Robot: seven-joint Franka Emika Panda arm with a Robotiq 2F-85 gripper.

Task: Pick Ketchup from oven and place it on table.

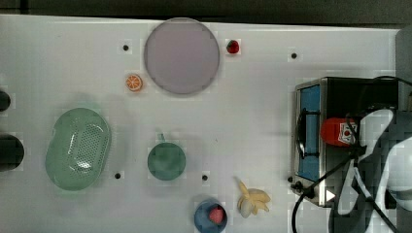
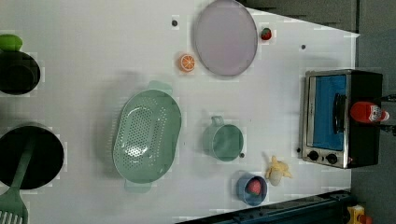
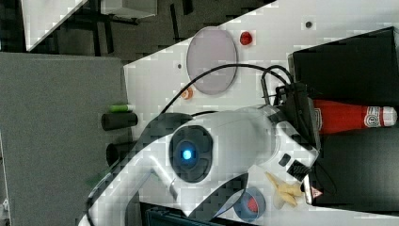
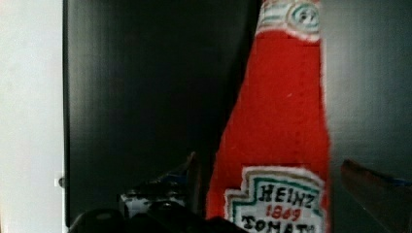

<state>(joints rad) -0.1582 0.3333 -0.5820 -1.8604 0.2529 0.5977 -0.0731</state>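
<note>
Currently end effector (image 4: 269,170) is spread wide, 1 finger on each side of the Ketchup (image 4: 279,121), not clamped. Ketchup lies on the oven (image 2: 364,149) roof, at the desk (image 1: 243,121) edge.

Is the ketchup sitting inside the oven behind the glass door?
No, the left view shows the Ketchup lying on top of the oven.

My arm (image 3: 235,136): glossy white rounded shells | dark round joint cap, blue light | black cables looped over wrist | black tool mount.
</note>
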